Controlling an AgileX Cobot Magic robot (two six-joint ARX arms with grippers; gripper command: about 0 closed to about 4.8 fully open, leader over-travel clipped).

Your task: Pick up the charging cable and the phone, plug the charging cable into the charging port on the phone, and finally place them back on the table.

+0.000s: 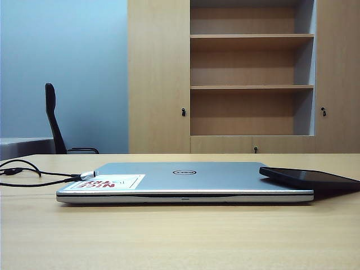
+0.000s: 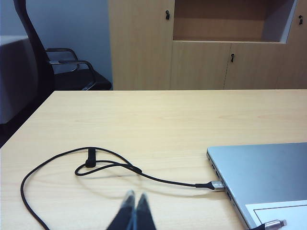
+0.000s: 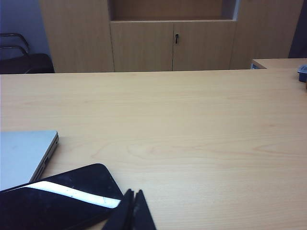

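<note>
Your left gripper point(image 2: 134, 199) hangs over the table point(image 1: 180, 242) with its fingertips pressed together and nothing between them, close to the loops of the charging cable point(image 2: 72, 165); one end of that cable runs into the side of the closed laptop point(image 1: 185, 181), and a silver plug lies on the lid beside the sticker point(image 1: 112, 181). Your right gripper point(image 3: 134, 195) is likewise closed and empty, just beside the phone point(image 3: 57, 199); the phone rests tilted, one end propped on the laptop's edge, the other end on the table.
</note>
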